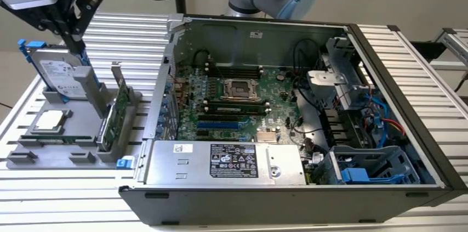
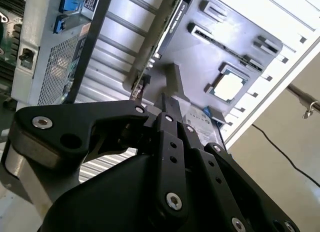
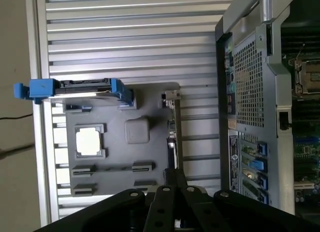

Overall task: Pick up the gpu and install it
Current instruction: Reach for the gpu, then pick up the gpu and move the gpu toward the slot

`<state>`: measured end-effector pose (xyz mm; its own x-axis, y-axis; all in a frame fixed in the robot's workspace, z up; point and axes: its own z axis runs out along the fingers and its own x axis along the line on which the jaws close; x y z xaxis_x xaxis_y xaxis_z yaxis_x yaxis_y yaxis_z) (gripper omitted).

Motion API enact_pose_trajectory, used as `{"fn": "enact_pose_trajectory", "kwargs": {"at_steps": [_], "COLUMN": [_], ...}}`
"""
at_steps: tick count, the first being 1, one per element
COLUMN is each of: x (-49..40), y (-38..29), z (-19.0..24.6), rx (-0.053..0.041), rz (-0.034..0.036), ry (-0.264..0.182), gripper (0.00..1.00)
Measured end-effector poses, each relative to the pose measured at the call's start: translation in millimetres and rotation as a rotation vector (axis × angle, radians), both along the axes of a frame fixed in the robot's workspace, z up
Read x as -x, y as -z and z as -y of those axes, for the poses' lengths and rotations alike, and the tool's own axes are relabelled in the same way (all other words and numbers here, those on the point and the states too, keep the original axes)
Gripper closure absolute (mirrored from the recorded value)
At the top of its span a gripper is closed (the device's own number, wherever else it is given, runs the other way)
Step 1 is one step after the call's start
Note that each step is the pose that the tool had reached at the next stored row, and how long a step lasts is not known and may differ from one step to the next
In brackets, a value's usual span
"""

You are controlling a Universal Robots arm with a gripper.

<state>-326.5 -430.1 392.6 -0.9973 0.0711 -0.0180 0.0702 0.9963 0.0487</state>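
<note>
Hanging above the grey moulded parts tray, the black two-finger gripper has its fingers closed together with nothing between them. The gpu, a flat green circuit-board card with a silver metal end bracket, stands on edge in a slot on the tray side nearest the open dark metal computer case. In the exterior view the gripper sits over the silver hard drive with blue frame. It is higher than the gpu, to the exterior view's left of it, and apart from it. In the first wrist view the gripper lines up with the upper edge of the gpu.
</note>
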Motion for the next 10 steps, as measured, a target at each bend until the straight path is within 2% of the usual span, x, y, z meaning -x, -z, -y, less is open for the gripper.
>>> {"fn": "enact_pose_trajectory", "kwargs": {"at_steps": [5, 10], "x": [-2.3, -5.9], "y": [0.0, 0.0], "z": [8.5, 13.3], "rx": [0.0, 0.0], "rz": [-0.0003, -0.0004], "ry": [0.0, 0.0], "gripper": [1.0, 1.0]}}
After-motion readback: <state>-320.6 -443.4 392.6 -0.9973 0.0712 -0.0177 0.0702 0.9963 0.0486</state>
